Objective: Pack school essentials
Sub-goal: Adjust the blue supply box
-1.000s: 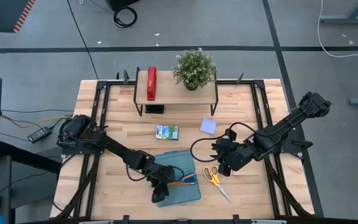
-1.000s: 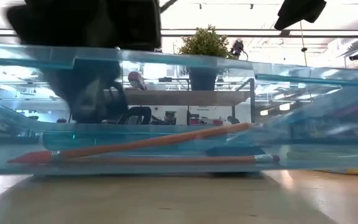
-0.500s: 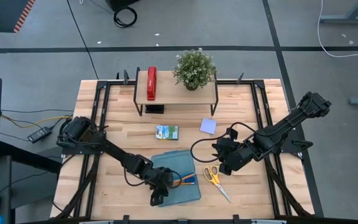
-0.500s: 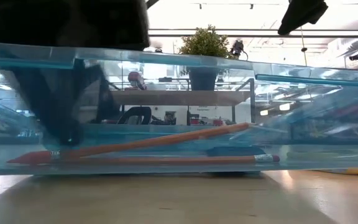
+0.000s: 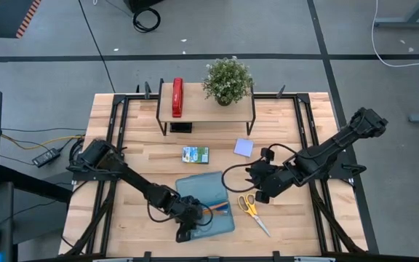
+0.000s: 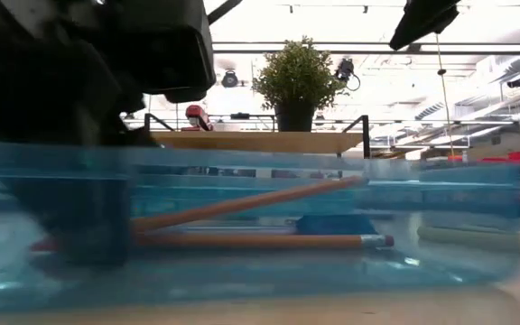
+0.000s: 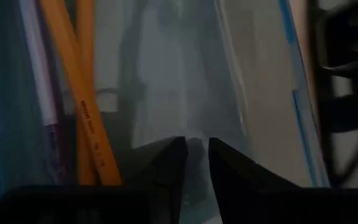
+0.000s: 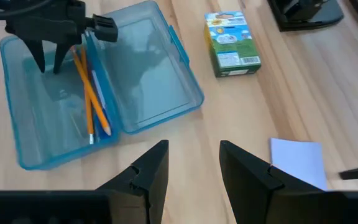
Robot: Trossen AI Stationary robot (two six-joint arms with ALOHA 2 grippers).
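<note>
A translucent blue hinged case [image 5: 206,185] lies open near the table's front. In it lie two orange pencils [image 8: 92,102], a purple pen [image 7: 42,81] and a small blue eraser [image 6: 332,223]. My left gripper [image 8: 50,62] is open and points down into the case half that holds the pencils, right beside them. Yellow-handled scissors [image 5: 253,209] lie flat on the table to the right of the case. The green-blue packet [image 5: 195,154] and the lavender sticky-note pad [image 5: 244,148] lie farther back. My right gripper [image 5: 259,193] is open and holds nothing, above the table near the scissors. My left gripper comes from above, slanting down into the case [image 8: 154,81], and its fingertips [image 7: 173,162] stand close over the case's floor next to the pencils [image 7: 86,112]. I cannot tell whether they touch the floor.
A small wooden shelf [image 5: 206,109] at the table's far side carries a red stapler [image 5: 177,98] and a potted plant [image 5: 228,80]. A dark block [image 5: 180,127] stands under the shelf. Black frame rails run along the table's left and right sides.
My left gripper has gone down into the case and a little toward the table's near edge, tipping steeper. In the low view the case's near wall now stands lower than before. The pencils and the eraser lie where they did.
</note>
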